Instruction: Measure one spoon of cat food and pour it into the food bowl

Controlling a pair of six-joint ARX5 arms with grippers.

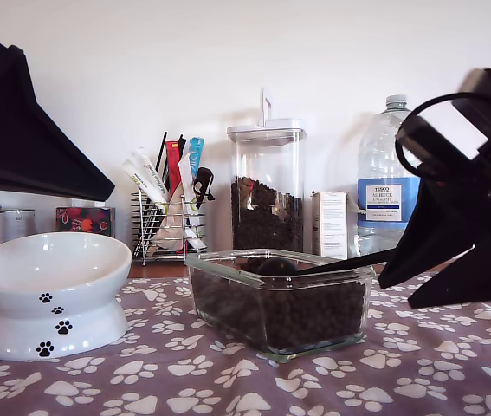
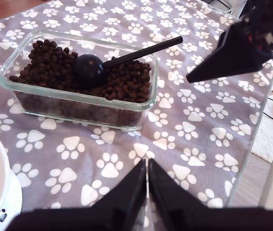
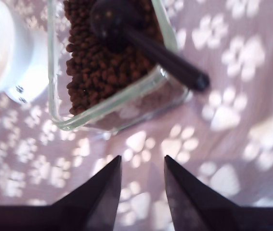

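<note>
- Nothing measured yet: the spoon lies bowl-down on the cat food in the glass dish, handle over the rim.
- Your first end effector is closed, empty; your second end effector is slightly parted, empty, short of the handle.
- The food bowl, at 9 o'clock of the dish in the exterior view, shows no kibble.
- Counter: purple paw-print cloth; canister, water bottle, white wall behind.

The glass dish sits mid-cloth, holding cat food with the spoon lying bowl-down on it, its handle over the rim. The food bowl stands near the cloth's edge on the exterior view's left. Behind the dish stand a canister, utensil rack and water bottle.
</note>
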